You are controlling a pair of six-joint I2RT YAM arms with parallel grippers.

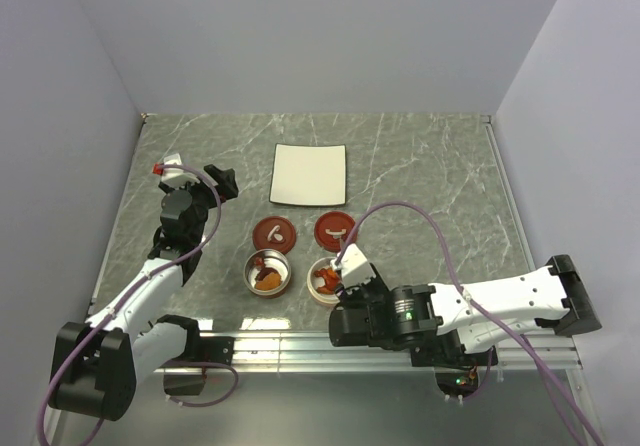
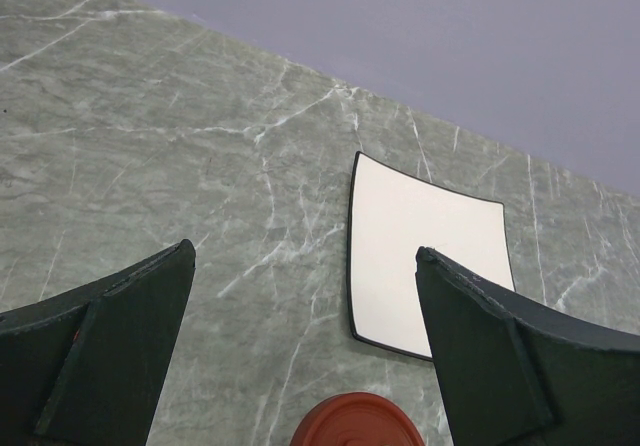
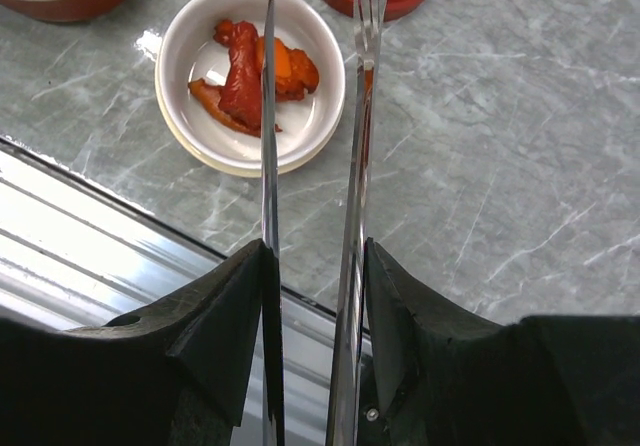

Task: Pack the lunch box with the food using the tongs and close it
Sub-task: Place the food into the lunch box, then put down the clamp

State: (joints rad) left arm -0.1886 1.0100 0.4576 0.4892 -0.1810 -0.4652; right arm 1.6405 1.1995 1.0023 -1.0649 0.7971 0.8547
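right arm (image 1: 480, 304) low, tongs (image 3: 357, 166) over bowl (image 3: 163, 71)

white tub (image 3: 175, 106): round, open, sitting upright, cream rim
red tub (image 1: 248, 271): right next to the white one on its left, also open, with a few orange-brown bits inside
food (image 3: 245, 71): red and orange curvy pieces heaped in the middle of the white tub
tongs (image 3: 356, 186): skinny silver metal, two arms a little apart, pinched between the right gripper (image 3: 315, 256) fingers, tips out past the white tub, one tip forked
lids (image 1: 273, 232): two red ones, white handles up, lying flat just behind the tubs
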